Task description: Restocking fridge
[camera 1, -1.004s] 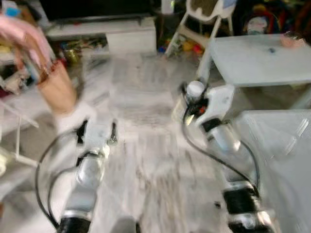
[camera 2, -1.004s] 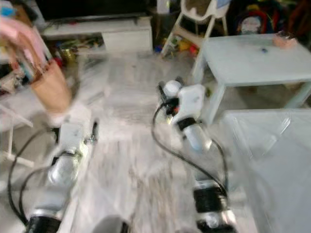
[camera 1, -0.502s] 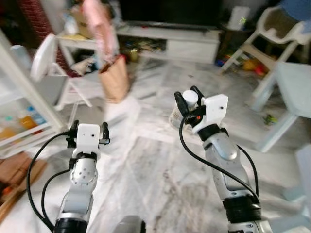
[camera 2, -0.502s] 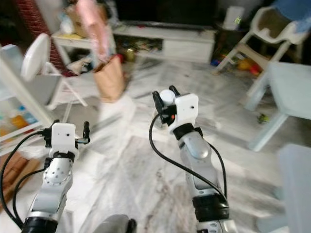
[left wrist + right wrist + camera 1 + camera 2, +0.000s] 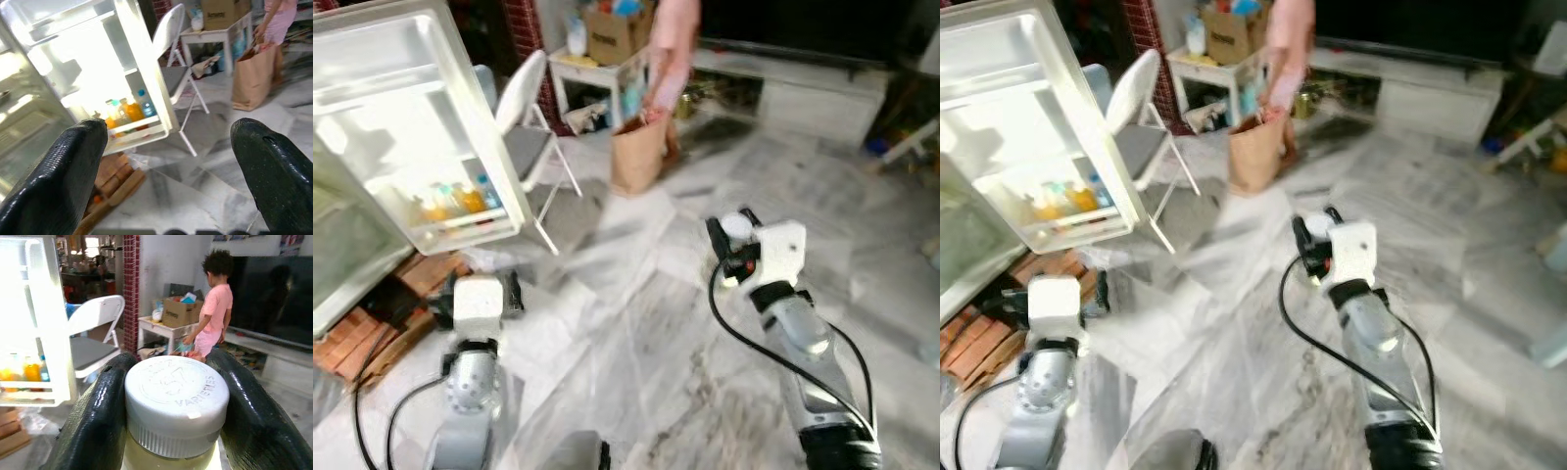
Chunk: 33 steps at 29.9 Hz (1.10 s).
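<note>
Fridge door point(image 5: 460, 137) open at far left, bottles point(image 5: 128, 110) on its lower shelf. L gripper point(image 5: 171, 161) low nr the door, fingers spread wide, nothing in them. Person point(image 5: 212, 320) by paper bag point(image 5: 638, 155) behind. R gripper point(image 5: 171, 406) clamped on white-lidded jar point(image 5: 177, 404), held mid-air over floor.

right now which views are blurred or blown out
Left eye view: motion-smeared, open white fridge door glaring. Left wrist view: the fridge interior overexposed, black fingers soft. Right wrist view: white-lidded jar sharp, the fridge at the edge washed out.
</note>
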{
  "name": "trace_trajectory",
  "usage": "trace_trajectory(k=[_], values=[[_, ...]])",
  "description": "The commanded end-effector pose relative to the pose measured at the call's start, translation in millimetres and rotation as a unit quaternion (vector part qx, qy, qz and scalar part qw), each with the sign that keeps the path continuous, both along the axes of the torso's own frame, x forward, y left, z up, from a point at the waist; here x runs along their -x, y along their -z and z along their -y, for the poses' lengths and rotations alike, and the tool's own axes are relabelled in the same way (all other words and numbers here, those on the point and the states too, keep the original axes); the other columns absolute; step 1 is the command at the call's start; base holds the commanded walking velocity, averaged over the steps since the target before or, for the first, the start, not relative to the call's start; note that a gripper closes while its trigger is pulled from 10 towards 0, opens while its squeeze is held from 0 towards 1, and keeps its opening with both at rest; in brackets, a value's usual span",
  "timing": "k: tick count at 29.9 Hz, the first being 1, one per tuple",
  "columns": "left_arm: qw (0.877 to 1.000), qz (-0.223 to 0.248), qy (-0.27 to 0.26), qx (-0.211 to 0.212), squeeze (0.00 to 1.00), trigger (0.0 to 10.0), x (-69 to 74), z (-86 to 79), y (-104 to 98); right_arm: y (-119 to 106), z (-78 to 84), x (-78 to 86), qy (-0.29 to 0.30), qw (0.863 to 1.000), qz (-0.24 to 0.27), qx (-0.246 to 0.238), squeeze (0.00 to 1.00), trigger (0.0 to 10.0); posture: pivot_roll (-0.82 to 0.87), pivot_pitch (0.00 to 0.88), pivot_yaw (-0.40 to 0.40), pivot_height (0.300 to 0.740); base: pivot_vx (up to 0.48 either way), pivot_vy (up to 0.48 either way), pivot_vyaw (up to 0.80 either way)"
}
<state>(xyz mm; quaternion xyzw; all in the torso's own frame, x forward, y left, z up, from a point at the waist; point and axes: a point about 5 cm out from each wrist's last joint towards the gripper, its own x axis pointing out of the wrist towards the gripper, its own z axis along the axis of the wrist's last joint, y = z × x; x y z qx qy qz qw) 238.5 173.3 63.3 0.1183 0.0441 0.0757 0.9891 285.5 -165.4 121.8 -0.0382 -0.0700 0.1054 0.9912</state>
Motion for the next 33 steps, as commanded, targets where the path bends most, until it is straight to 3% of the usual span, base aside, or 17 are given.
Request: trace_trajectory(k=[1, 10, 20, 33], values=[[1.000, 0.020, -0.011, -0.011, 0.00, 10.0, -4.8, -5.5, -9.8, -11.6, -10.1, -8.6, -0.013, 1.000, 0.021, -0.009, 0.00, 10.0, 0.11, 0.000, -0.019, 0.740, 0.000, 0.480, 0.00], [0.999, 0.015, -0.039, 0.000, 0.00, 10.0, 4.9, -4.9, -7.1, -5.1, -25.9, -13.3, -0.058, 0.998, 0.002, -0.012, 0.00, 10.0, 0.16, 0.000, -0.080, 0.740, 0.000, 0.439, 0.00], [1.000, 0.019, -0.020, -0.005, 0.00, 10.0, 3.2, -10.5, -9.7, -16.4, -31.7, -21.9, -0.052, 0.998, 0.026, -0.022, 0.00, 10.0, 0.14, 0.008, -0.043, 0.740, 0.000, 0.480, 0.00], [0.999, 0.029, -0.021, -0.015, 0.00, 10.0, -0.3, -15.9, -13.2, -21.3, -35.1, -20.8, -0.071, 0.996, 0.045, -0.006, 0.00, 10.0, 0.13, 0.010, -0.036, 0.740, 0.000, 0.472, 0.00]])
